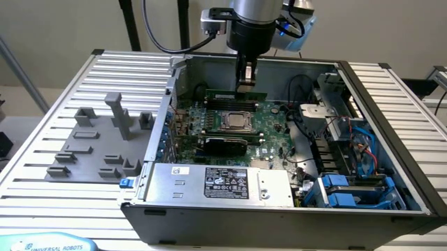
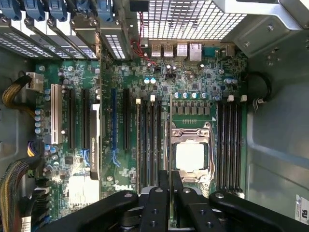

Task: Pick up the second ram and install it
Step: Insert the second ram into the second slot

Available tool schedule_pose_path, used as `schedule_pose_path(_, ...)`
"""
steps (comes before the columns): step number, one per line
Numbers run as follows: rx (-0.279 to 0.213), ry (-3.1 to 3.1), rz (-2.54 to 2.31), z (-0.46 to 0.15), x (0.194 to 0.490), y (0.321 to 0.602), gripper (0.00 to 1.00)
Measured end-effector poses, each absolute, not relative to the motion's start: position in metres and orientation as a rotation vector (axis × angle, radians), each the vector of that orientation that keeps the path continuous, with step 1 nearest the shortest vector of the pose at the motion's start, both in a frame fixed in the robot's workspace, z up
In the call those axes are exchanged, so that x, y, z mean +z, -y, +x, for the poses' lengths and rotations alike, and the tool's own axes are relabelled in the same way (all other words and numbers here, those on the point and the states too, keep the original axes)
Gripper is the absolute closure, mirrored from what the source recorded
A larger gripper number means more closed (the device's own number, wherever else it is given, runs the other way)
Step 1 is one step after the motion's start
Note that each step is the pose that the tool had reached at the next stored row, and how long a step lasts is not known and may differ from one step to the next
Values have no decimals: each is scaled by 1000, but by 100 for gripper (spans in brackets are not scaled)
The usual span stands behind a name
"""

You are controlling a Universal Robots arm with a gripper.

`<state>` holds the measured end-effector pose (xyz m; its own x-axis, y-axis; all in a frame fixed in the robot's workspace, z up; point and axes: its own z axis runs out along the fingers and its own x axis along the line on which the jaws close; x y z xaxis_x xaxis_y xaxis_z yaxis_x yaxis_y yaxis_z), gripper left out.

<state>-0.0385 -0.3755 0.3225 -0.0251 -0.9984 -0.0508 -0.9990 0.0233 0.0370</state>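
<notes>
Open computer case (image 1: 209, 222) on slatted table (image 1: 56, 104), motherboard (image 1: 271, 125) inside. Gripper (image 1: 244, 83) over far side of board, jaws closed on second ram (image 1: 225, 95). Ram green, level, at far slots beyond CPU socket (image 1: 237, 121); seated or not, cannot tell.

Exterior view: high, oblique, looking down into case (image 1: 279, 225). Wrist view: close, straight down past claw (image 2: 170, 176). Shared: motherboard (image 2: 193, 77).

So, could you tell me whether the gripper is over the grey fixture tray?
No, the gripper hangs inside the open computer case, above the motherboard.
</notes>
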Motion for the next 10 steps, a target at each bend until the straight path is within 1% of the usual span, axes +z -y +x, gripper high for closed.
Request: schedule_pose_path(10,97,-2240,-2186,-39,304,378,86)
